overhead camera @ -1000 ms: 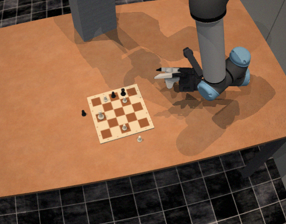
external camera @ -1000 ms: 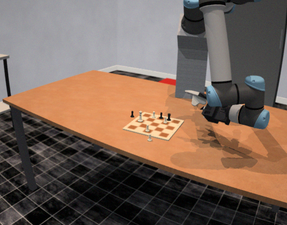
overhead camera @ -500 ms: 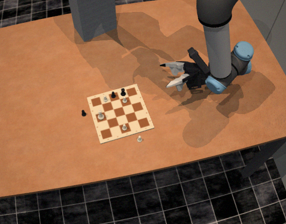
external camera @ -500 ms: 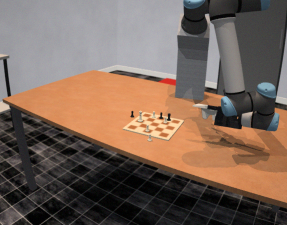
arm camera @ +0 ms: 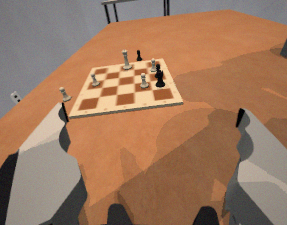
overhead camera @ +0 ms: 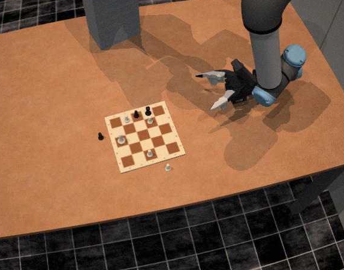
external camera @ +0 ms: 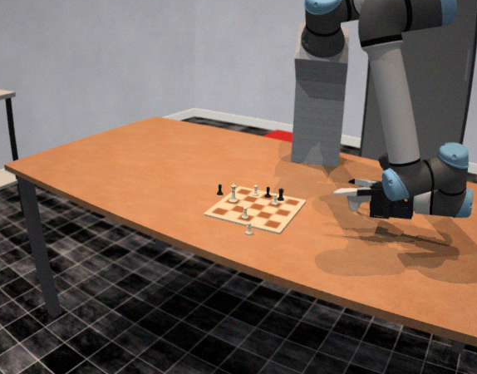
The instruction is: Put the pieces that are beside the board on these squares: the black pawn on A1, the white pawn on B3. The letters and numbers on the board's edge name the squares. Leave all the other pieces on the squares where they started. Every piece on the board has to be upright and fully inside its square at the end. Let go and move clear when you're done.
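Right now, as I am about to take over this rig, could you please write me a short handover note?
Gripper: open, holding nothing, hovering over the table off the board's right side, fingers pointing toward the board.
Black pawn: upright on the table beside the board's left edge, untouched.
White pawn: upright on the table just off the board's near edge, untouched.
On the board: four white and two black pieces, all upright.
Done: nothing placed yet.
Left: black pawn to A1, white pawn to B3; the edge labels are too small to read here, so check them before placing. Leave the other pieces where they are.
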You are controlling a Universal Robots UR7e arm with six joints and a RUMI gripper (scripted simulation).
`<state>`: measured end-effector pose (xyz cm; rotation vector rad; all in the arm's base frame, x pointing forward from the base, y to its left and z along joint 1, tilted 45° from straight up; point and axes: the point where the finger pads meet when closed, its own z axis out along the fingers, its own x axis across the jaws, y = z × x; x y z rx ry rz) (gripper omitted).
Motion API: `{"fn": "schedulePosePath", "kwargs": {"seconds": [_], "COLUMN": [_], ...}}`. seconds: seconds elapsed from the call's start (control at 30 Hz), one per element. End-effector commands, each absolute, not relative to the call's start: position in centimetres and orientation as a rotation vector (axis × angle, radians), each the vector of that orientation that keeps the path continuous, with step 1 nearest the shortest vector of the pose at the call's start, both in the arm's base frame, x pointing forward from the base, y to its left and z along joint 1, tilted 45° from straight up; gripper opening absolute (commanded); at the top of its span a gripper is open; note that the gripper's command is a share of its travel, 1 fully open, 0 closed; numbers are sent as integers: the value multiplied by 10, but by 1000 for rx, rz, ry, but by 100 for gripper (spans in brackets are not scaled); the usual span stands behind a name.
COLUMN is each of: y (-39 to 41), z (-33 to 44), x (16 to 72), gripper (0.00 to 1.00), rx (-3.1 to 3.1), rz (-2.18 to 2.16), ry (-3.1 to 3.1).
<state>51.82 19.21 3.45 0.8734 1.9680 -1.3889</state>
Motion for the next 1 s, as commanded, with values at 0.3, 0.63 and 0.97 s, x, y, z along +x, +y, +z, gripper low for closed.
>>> {"fn": "schedulePosePath", "kwargs": {"seconds": [0.3, 0.63, 0.97], "y": [206, 206, 206], "z": [30, 30, 30], "x": [524, 524, 524], "gripper": [100, 100, 100], "rx": [722, 714, 715], "rz": [-1436, -1440, -1440], "ry": [2017, 2020, 2020]}}
